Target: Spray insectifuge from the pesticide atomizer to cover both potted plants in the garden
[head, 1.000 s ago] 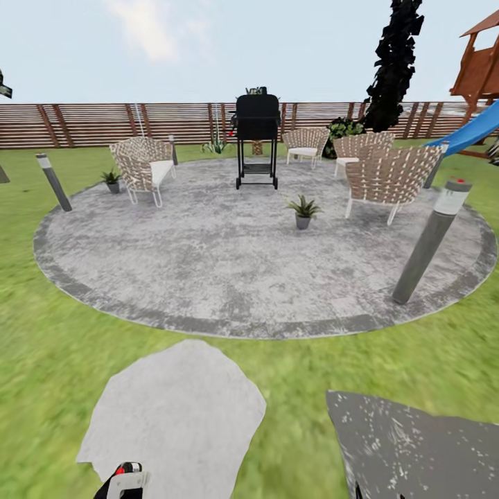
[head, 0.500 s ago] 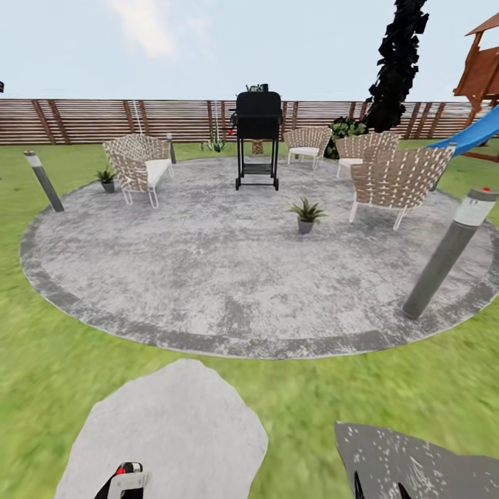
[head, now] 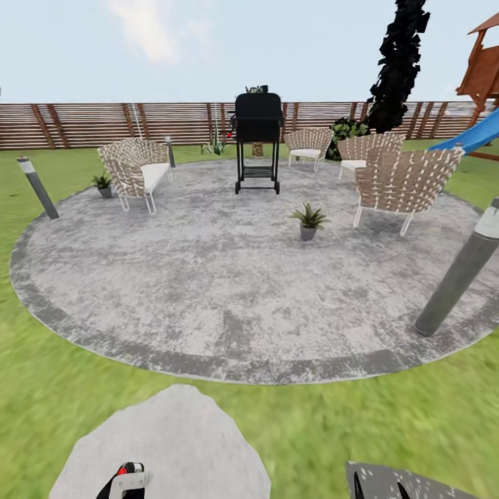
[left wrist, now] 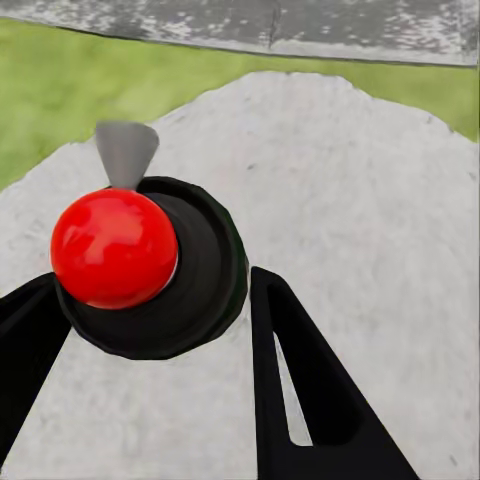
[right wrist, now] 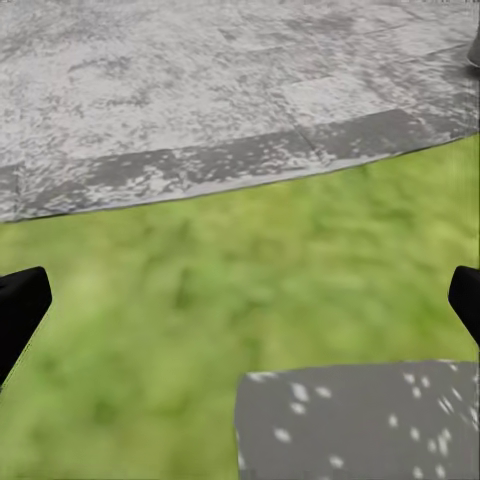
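The pesticide atomizer (left wrist: 150,270) is in my left gripper (left wrist: 150,295), seen from above as a dark round body with a red ball and a pale grey nozzle; the black fingers (left wrist: 300,390) are shut on its sides. In the head view that gripper (head: 125,486) and the atomizer (head: 129,475) sit at the picture's lower edge over a pale stepping stone (head: 173,443). One potted plant (head: 309,220) stands mid-patio, another potted plant (head: 103,184) beside the left wicker chair. My right gripper (head: 379,486) is open above grass, and its wrist view shows the right gripper (right wrist: 240,300) holding nothing.
The round grey patio (head: 208,291) lies ahead across a strip of lawn. On it are a black grill (head: 257,138) and wicker chairs (head: 135,170) (head: 405,184). Bollard lights (head: 461,277) (head: 36,187) stand at its rim. A wooden fence (head: 83,123) closes the back, and a blue slide (head: 478,135) is at right.
The camera has moved forward: the patio looks nearer and larger, and the stepping stones have slid down the picture. Both grippers keep their pose, the left still holding the atomizer.
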